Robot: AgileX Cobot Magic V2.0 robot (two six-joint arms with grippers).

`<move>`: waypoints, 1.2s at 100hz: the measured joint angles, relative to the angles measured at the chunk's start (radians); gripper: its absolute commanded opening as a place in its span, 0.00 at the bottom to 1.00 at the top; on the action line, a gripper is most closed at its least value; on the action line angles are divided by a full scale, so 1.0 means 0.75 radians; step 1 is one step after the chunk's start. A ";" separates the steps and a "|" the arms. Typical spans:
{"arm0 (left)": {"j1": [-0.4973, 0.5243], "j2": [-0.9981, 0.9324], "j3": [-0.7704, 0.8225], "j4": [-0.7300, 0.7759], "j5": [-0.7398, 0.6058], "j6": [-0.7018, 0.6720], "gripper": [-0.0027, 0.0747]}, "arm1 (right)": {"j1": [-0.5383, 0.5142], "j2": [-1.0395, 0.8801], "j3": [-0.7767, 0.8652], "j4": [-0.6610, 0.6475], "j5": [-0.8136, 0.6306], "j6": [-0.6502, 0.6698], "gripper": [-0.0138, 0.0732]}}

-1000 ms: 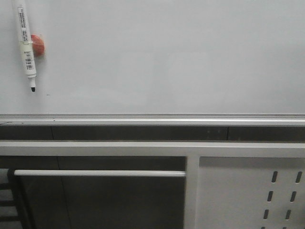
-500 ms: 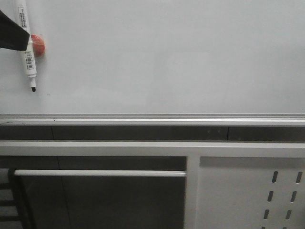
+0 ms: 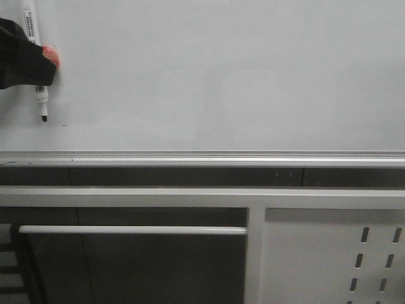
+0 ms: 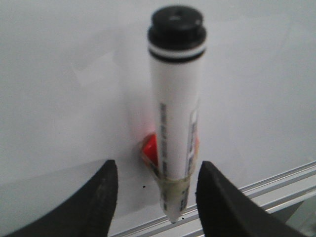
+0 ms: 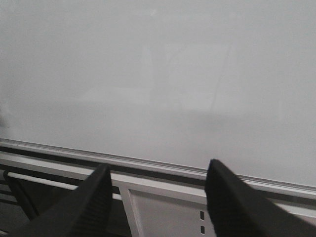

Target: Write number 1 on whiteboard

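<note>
Left jaws: the left gripper [image 4: 157, 190] stands spread, one finger on each side of the marker [image 4: 175, 113], neither seen touching the barrel; nothing is gripped.
Right jaws: the right gripper [image 5: 155, 197] is spread too and holds nothing, facing bare board well away from the marker.
Marker: it hangs on the whiteboard [image 3: 221, 76] near the upper left corner of the front view, fixed by tape to a small red magnet [image 4: 149, 146]. In the front view the left gripper [image 3: 22, 60] covers its middle.
Long axis: close to upright, black cap end up, black tip [image 3: 43, 116] down toward the silver lower edge of the board.
Key relation: the barrel lies between the left fingers and just ahead of them, its length crossing the gap, so a straight closing squeeze should catch it around the lower barrel by the magnet.
Nearer arm: the left, by far.
Number 1: not yet on the board; only a tiny dark speck shows near the tip.
Step, as I judge it: closing on the marker, then pulling it free of the magnet's hold.
</note>
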 measured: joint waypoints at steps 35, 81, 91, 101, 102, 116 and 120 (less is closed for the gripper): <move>-0.005 0.104 0.000 -0.050 -0.030 -0.145 0.47 | 0.000 0.000 0.000 -0.001 -0.027 0.000 0.59; -0.030 0.117 0.002 0.196 -0.046 -0.465 0.47 | 0.000 0.058 0.000 -0.001 -0.054 -0.002 0.59; -0.089 0.117 0.002 0.282 -0.090 -0.507 0.47 | 0.000 0.058 0.000 -0.001 -0.057 -0.002 0.59; -0.124 0.129 0.002 0.276 -0.151 -0.523 0.47 | 0.000 0.058 0.000 -0.001 -0.057 -0.002 0.59; -0.127 0.128 0.002 0.273 -0.154 -0.526 0.47 | 0.000 0.058 0.000 -0.001 -0.057 -0.002 0.59; -0.135 0.135 0.002 0.220 -0.176 -0.527 0.47 | 0.000 0.058 0.000 -0.001 -0.057 -0.002 0.59; -0.135 0.135 0.002 0.215 -0.176 -0.527 0.47 | 0.000 0.058 0.000 -0.001 -0.057 -0.002 0.59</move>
